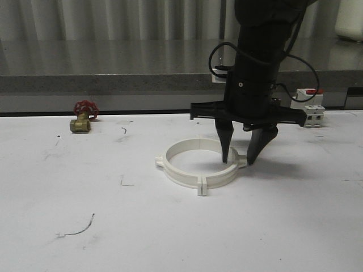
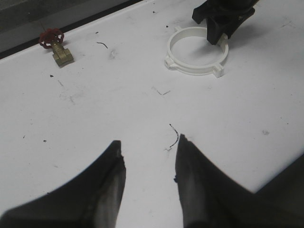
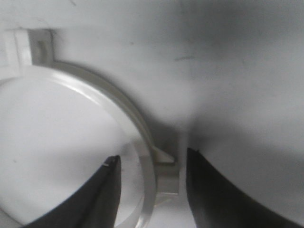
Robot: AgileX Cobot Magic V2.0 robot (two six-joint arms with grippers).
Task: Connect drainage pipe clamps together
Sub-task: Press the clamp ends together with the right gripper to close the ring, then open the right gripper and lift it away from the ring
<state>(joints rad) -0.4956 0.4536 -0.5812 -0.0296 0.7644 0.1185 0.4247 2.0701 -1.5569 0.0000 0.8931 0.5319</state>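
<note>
The two white drainage pipe clamps (image 1: 187,177) lie flat on the white table, set together as one ring, with paired end tabs (image 1: 201,187) at the front. My right gripper (image 1: 237,162) stands open and points down over the ring's right side. One finger is inside the ring and the other outside. In the right wrist view the band (image 3: 109,102) and an outer lug (image 3: 166,176) sit between the fingers of the right gripper (image 3: 152,156), apart from both. The left gripper (image 2: 148,140) hangs open over bare table, well short of the ring (image 2: 194,72).
A brass valve with a red handwheel (image 1: 82,119) sits at the back left of the table. A white breaker with a red top (image 1: 311,109) stands at the back right. A grey ledge (image 1: 113,82) runs behind the table. Thin dark scraps (image 1: 79,229) lie near the front.
</note>
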